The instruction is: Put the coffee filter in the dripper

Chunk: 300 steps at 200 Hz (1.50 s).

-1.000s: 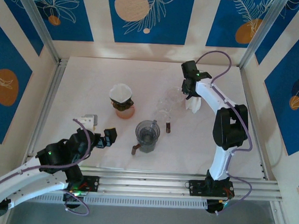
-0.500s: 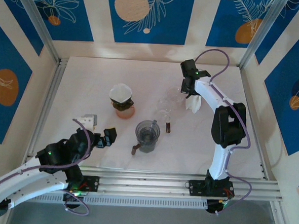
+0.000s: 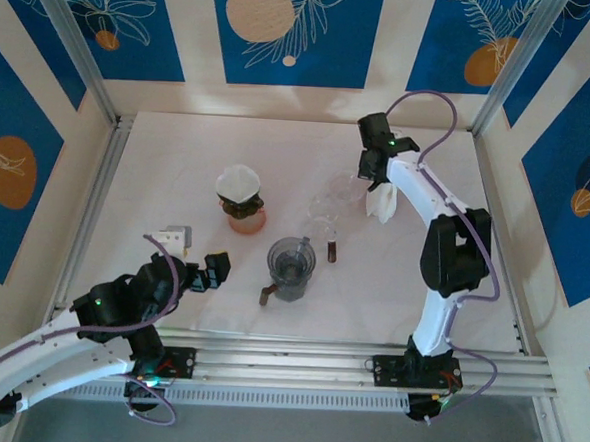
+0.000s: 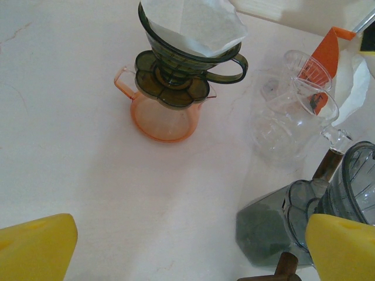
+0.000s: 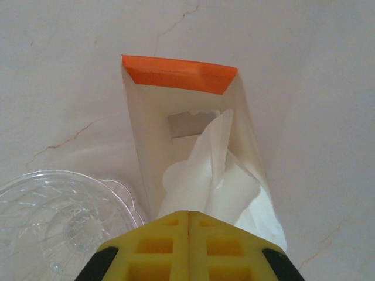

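Note:
My right gripper (image 5: 188, 213) (image 3: 370, 178) is shut, and a white coffee filter (image 5: 214, 175) (image 3: 382, 202) lies below its yellow fingertips. The filter's far end still lies in a white holder with an orange edge (image 5: 179, 73). A clear glass dripper (image 5: 55, 219) (image 3: 328, 198) (image 4: 287, 117) stands just left of it. A dark dripper (image 4: 187, 52) (image 3: 240, 188) lined with a white filter sits on an orange carafe (image 4: 164, 114). My left gripper (image 4: 190, 234) (image 3: 212, 271) is open over bare table, near the front left.
A grey grinder jar with a brown handle (image 3: 290, 266) (image 4: 328, 205) stands in front of the glass dripper. A small white block (image 3: 176, 236) lies by the left arm. Metal frame posts and rails (image 3: 90, 209) edge the white table.
The right gripper has closed and risen slightly. The left arm has not moved.

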### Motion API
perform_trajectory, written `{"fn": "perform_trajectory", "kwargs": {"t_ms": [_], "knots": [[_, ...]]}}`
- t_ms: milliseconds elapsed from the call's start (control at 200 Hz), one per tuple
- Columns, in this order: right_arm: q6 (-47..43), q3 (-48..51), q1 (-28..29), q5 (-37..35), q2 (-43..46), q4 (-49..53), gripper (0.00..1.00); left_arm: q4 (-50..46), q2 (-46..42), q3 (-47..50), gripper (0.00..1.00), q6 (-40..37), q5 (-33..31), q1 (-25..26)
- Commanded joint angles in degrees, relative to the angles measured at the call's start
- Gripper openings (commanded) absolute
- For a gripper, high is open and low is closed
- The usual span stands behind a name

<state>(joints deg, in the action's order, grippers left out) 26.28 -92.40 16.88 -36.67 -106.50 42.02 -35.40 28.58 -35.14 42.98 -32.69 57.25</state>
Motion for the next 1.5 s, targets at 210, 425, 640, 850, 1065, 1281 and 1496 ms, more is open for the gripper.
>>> {"fn": "perform_trajectory", "kwargs": {"t_ms": [210,425,640,850,1065,1281,1496], "knots": [[1.5,13.1,-4.9,2.5,9.8,-2.2,0.35,-0.6,-0.6,0.0,1.0,-0.8,-1.7,0.1],[0.3,15.0,-6.6,5.7,7.5,-3.5,0.4,-1.0,-0.6,-0.1,1.0,-0.6,-1.6,0.0],[-1.0,14.8,-7.0,5.4,5.5,-4.7,0.37,-1.8,-1.1,0.0,1.0,0.2,-1.8,0.0],[-2.2,14.2,-7.3,5.8,4.2,-5.5,0.31,-1.5,-0.7,0.1,1.0,0.3,-1.9,0.0],[-2.7,13.3,-7.4,5.6,2.4,-5.4,0.21,-1.6,-0.5,-0.1,1.0,0.4,-1.9,-0.1],[-3.8,13.8,-7.0,5.0,3.8,-5.8,0.0,-1.7,-0.4,0.0,1.0,0.5,-2.0,0.0],[-4.0,14.7,-6.3,4.5,6.6,-5.2,0.0,-1.2,-0.2,0.0,1.0,0.4,-1.9,0.0]]}}
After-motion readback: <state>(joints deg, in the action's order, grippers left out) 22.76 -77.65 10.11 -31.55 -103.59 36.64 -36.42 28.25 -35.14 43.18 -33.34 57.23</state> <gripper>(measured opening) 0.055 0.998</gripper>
